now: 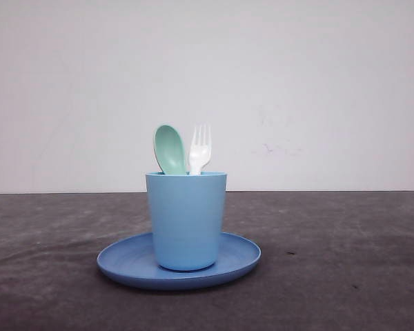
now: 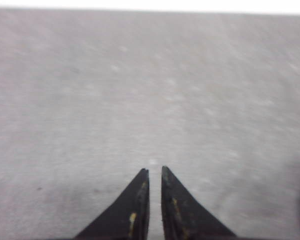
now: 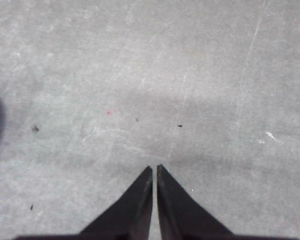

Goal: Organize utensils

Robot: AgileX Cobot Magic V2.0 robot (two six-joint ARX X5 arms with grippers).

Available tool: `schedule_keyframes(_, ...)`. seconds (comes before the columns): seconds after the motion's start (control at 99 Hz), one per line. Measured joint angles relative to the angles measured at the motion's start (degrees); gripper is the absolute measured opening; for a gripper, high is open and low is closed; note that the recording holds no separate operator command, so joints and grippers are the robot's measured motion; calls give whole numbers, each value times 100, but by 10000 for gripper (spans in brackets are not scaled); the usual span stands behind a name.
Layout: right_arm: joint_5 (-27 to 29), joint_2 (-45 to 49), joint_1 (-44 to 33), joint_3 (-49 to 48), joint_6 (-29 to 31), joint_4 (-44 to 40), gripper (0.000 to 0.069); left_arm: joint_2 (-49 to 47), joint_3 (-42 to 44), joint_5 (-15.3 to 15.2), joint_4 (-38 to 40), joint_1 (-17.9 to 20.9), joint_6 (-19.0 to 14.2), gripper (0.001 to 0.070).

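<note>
Plate (image 1: 124,265) rim nearest, cup (image 1: 186,221) holding spoon (image 1: 170,149) and fork (image 1: 199,149) — both fingers pressed together, empty.

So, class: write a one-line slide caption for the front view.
Mint spoon and white fork stand in a blue cup on a blue plate.

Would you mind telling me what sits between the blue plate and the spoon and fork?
In the front view, the light blue cup stands on the plate and holds the spoon and fork upright.
</note>
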Motion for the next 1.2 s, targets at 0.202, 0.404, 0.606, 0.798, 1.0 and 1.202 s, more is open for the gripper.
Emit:
schedule_keyframes(0.202,0,0,0,0,0,0,14,-1510,-1613,-127,800,87,-20,17)
schedule_keyframes(0.404,0,0,0,0,0,0,14,-2343,-2218,-275,868,87,-77,17)
schedule_keyframes(0.606,0,-4,0,2,0,11,14,-2358,-2354,-284,1174,87,-79,17)
schedule_keyframes(0.798,2,-2,-2,2,0,13,14,-2350,-2356,-282,1176,83,-83,17)
schedule_keyframes(1.0,0,-4,-2,2,0,13,14,-2350,-2356,-282,1176,83,-83,17)
schedule_keyframes(1.202,0,-2,-2,2,0,13,14,-2350,-2356,-282,1176,83,-83,17)
